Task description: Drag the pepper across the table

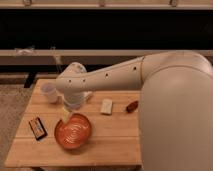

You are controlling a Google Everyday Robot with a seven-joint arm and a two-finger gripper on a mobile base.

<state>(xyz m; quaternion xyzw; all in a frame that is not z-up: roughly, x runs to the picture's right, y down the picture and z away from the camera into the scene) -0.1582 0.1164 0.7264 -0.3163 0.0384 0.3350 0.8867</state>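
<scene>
Partly hidden tool (pixel 67 114) above bowl (pixel 73 132); pepper (pixel 132 106) apart.

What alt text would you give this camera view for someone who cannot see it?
A white robot arm reaches across a wooden table, its pincer hanging by the rim of an orange bowl. A small dark red pepper lies well apart from it, past a beige block.

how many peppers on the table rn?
1. The pepper lies near the table's right edge in view, just past the beige block. The arm may hide others. The hand hangs between the white cup and the orange bowl, away from the pepper.
</scene>
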